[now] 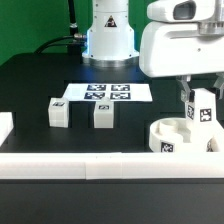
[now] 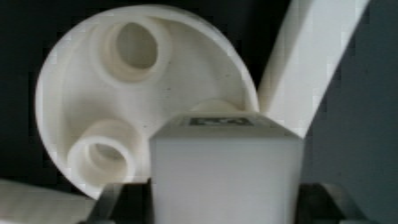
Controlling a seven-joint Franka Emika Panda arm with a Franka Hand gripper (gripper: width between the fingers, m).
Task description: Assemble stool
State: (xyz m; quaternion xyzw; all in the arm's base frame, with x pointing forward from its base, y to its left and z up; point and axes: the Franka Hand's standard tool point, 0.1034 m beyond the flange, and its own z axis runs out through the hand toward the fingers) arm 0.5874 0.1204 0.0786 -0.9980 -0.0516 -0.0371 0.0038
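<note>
- Grips the held leg block point(image 1: 204, 110) in the gripper point(image 1: 200, 98), jaws clenched on two opposite sides; shows dark fingers point(image 2: 118, 200) pressed against either flank in the wrist view.
- Carries that block upright, long axis vertical, with a tagged face turned toward the exterior view.
- Hangs over the seat point(image 1: 178, 137), which lies flat on the table point(image 1: 30, 80) at the exterior view's right, just behind the front border rail point(image 1: 90, 165).
- Puts the block's lower end about level with the seat's rim; cannot tell whether touching or just clear.
- Looks past the block in the wrist view onto the seat's broad face and two round sockets point(image 2: 132, 44); appear empty, no leg in either.
- Places the nearer socket beside the block's end, not straight beneath it, judging from the wrist view alone.
- Probably calls for a small sideways shift first, then a straight descent with the vertical axis kept in line with the hole.
- Risks a jam on the socket's edge if lowered off-centre or tilted.
- Leaves two loose leg blocks point(image 1: 58, 113) standing on the table, near each other, well apart from the seat toward the exterior view's left and just in front of the marker board point(image 1: 106, 92).
- Serves no container proper; counts only the sockets as receivers.
- Shows a slanted white strip point(image 2: 317, 60) beside the seat in the wrist view; cannot say what it is.
</note>
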